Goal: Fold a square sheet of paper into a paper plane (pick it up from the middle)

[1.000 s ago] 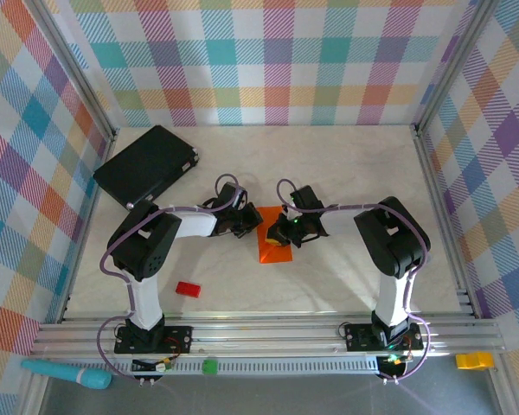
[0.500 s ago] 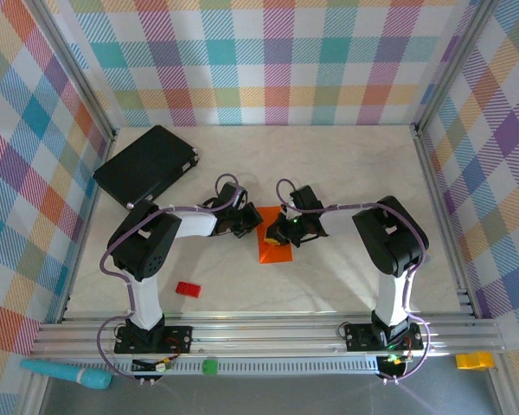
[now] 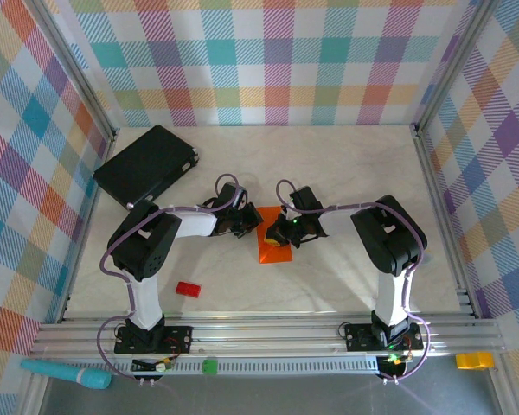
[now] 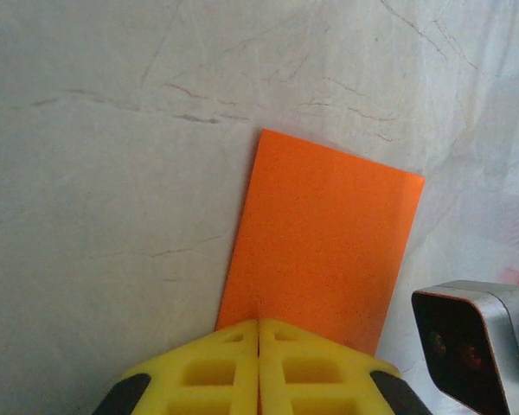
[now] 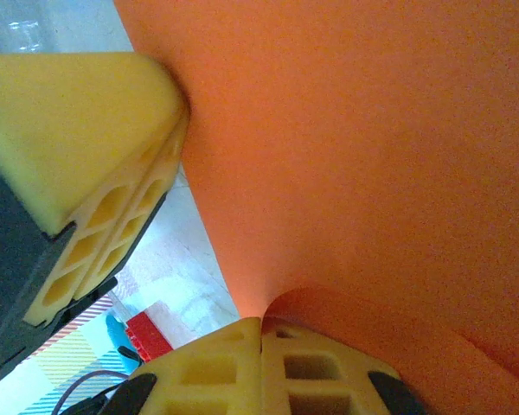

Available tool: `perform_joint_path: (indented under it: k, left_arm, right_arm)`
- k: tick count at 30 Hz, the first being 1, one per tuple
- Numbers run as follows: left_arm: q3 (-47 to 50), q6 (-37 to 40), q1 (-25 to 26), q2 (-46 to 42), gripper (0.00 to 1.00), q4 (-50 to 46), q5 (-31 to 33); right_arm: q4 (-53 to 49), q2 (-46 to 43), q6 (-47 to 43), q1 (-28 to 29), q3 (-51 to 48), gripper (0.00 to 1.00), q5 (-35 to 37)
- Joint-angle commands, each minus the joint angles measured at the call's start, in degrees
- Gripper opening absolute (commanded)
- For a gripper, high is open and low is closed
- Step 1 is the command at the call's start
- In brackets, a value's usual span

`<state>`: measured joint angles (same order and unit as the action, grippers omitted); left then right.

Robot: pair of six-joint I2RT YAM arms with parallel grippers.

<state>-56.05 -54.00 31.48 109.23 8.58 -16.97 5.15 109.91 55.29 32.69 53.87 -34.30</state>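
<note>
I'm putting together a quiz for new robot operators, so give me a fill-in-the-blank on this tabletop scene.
The sheet of paper is coloured ____.
The black flat case lies at the far ____ of the table.
The small block nearer the front edge is ____.
The left claw has its fingers ____.
Missing words: orange; left; red; shut.

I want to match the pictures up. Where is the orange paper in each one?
Top view: orange paper near the middle of the picture.
Left wrist: orange paper in the middle, lying flat, just past the yellow left gripper.
Right wrist: orange paper across the top and right, very close.
Shared landmark: the left gripper, at the paper's edge in all three.
</note>
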Motion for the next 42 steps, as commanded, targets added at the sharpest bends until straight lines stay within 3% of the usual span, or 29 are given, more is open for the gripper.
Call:
perform_joint_path:
  k: [1,31,42]
  left_arm:
    - [0.5,0.3,0.4,1.7,0.07,-6.1,3.0]
    - [0.3,0.3,0.5,1.3,0.07,-6.2,2.7]
    - [-5.6,1.6,-1.7,-5.6,0.16,-10.8,3.8]
  right_arm:
    - [2.5,0.7,1.0,0.2,-1.2,0.04,-0.1]
    - [-3.2,3.1,-0.9,0.2,-1.2,0.05,3.9]
    - [-8.4,4.2,-3.4,0.2,-1.1,0.30,4.8]
